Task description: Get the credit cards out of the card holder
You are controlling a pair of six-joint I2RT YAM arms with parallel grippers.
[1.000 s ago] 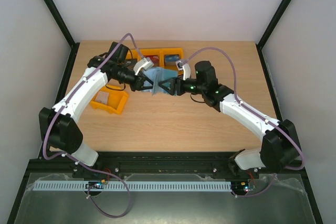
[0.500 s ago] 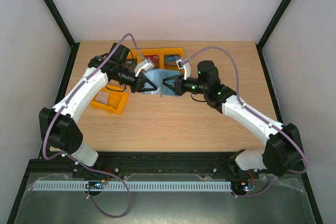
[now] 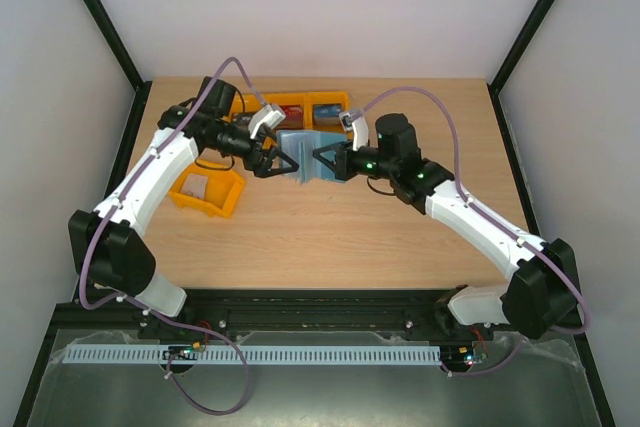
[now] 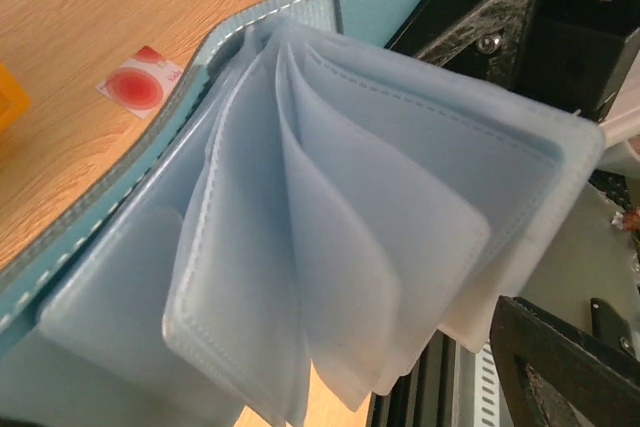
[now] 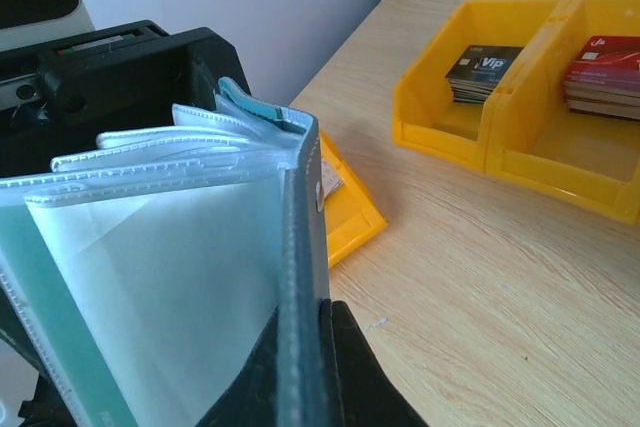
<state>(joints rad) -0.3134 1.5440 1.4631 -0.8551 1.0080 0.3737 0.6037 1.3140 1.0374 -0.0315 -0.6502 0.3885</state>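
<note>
One word can be read here: "Vip".

"Vip" stands in pale letters on the top dark card (image 5: 483, 69) of a stack in the left compartment of the yellow bin (image 5: 432, 135). The red cards (image 5: 603, 72) in the next compartment carry a white mark and fine print, both too small to make out. In the left wrist view, a white credit card (image 4: 140, 82) lying on the table (image 4: 90, 7) bears a red round mark; any lettering on it is illegible.
</note>
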